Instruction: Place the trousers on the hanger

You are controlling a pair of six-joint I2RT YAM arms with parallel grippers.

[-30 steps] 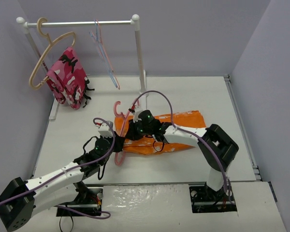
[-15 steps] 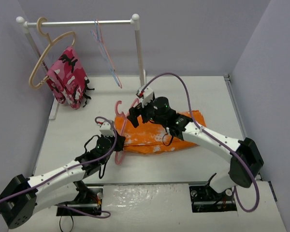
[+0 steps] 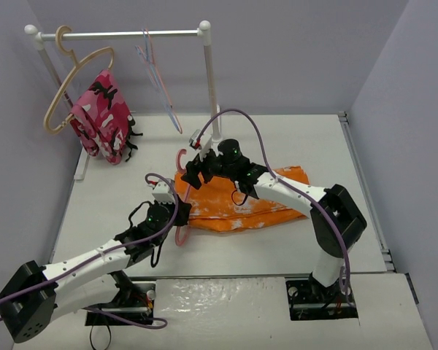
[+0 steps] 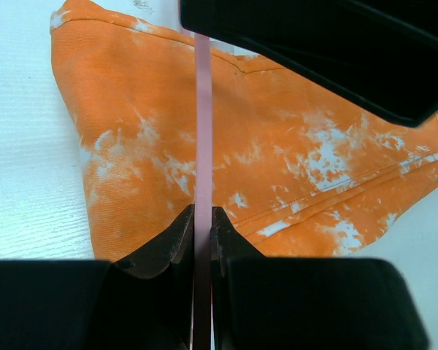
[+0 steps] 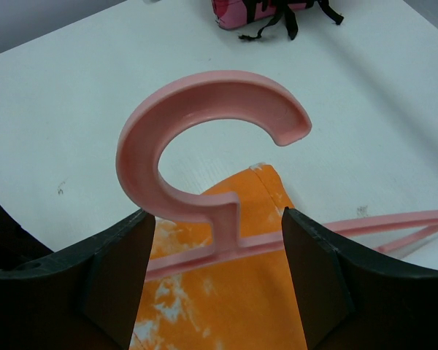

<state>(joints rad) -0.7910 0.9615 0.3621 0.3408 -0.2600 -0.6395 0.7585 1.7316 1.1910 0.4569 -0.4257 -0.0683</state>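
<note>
Far past the fingers [image 5: 113, 281] of my right gripper [image 5: 215, 213], off to their left, I see a pink-and-red camouflage cloth garment [image 3: 102, 120] on a thick beige hanger [image 3: 62, 95], hooked over a white tube rail [image 3: 131, 33]. Thin pink and blue wire hangers [image 3: 159, 84] hang just beyond those fingers. A white table [image 3: 292, 138] lies beneath.

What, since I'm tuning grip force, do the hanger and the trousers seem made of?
The hanger looks like moulded plastic, smooth and slightly glossy: thick hook with a raised rim. The trousers look like matt woven cloth, perhaps cotton: stitched seams, soft folds, dye blotches.
</note>
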